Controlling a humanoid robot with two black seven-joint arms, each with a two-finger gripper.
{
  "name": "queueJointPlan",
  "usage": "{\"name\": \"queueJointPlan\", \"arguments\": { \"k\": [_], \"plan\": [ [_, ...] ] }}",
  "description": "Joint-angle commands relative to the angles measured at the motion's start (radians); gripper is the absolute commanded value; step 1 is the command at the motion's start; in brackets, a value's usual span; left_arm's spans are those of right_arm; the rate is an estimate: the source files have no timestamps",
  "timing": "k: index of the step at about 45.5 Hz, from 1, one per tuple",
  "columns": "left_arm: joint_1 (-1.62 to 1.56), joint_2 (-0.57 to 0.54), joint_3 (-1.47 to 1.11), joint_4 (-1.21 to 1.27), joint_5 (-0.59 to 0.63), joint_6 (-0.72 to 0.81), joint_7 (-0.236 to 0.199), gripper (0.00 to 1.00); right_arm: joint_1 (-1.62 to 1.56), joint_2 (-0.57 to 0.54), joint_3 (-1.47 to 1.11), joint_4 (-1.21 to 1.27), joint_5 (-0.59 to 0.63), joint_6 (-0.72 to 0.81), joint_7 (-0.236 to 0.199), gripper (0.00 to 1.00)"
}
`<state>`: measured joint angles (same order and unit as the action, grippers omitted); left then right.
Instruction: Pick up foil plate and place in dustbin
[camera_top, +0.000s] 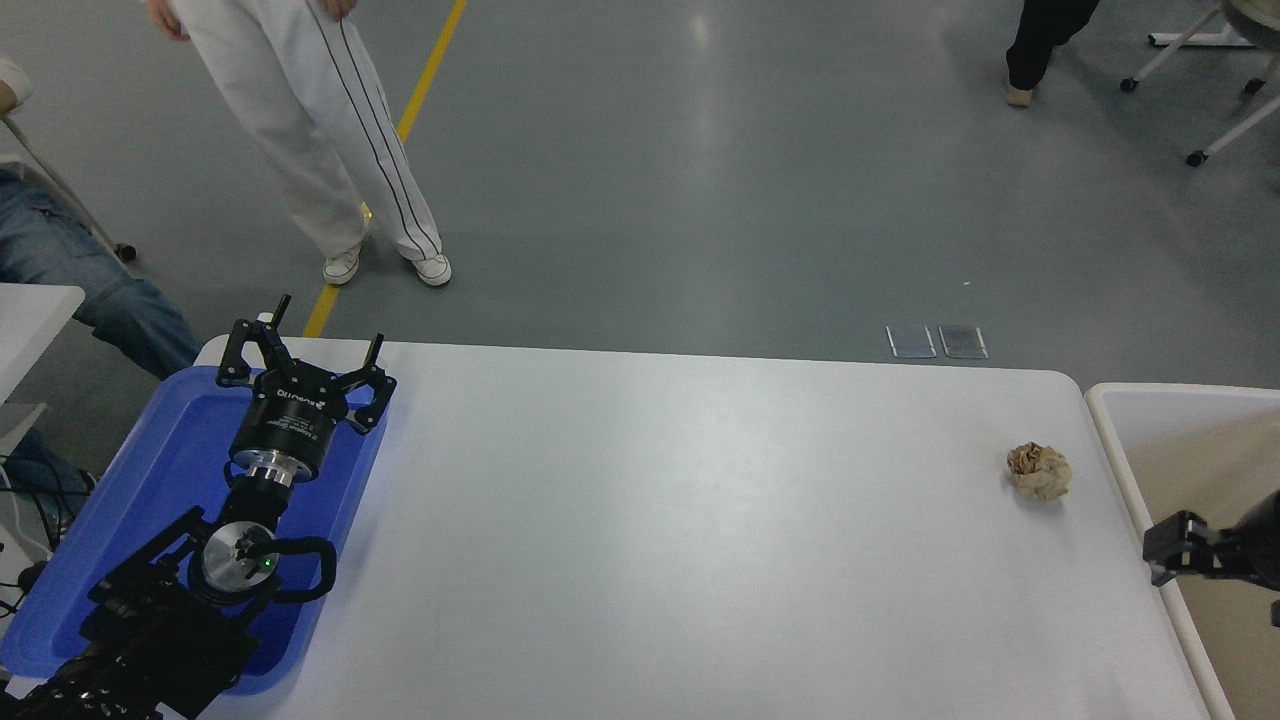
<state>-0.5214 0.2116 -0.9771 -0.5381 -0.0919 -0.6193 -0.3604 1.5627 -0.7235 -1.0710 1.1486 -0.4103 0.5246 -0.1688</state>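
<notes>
blue tray (170, 470), white table (700, 540), brown paper ball (1039, 471)

The dustbin (1120, 440) stands at the table's right end, at about four o'clock in the head view — a large cream-white plastic bin with a thick rounded rim and a beige inside, upright and open at the top. Only its left part shows, cut off by the right and bottom edges — the foil plate cannot be made out.

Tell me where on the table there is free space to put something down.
The white table is bare from the blue tray at its left edge to the crumpled brown paper ball near its right edge. Crowded: the tray, under the left end effector, and the right edge, where the right end effector enters over the dustbin rim.
</notes>
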Motion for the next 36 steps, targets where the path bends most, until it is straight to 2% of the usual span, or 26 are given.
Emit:
{"name": "queueJointPlan", "arguments": {
  "k": [1,15,36],
  "plan": [
    [0.0,0.0,0.0,0.0,0.0,0.0,0.0,1.0,0.195,0.148,-0.133,0.008,0.016,0.231,0.0,1.0],
    [0.0,0.0,0.0,0.0,0.0,0.001,0.0,1.0,0.41,0.251,-0.145,0.059,0.016,0.261,0.002,1.0],
    [0.0,0.0,0.0,0.0,0.0,0.001,0.0,1.0,0.689,0.305,-0.099,0.175,0.064,0.261,0.006,1.0]
  ]
}}
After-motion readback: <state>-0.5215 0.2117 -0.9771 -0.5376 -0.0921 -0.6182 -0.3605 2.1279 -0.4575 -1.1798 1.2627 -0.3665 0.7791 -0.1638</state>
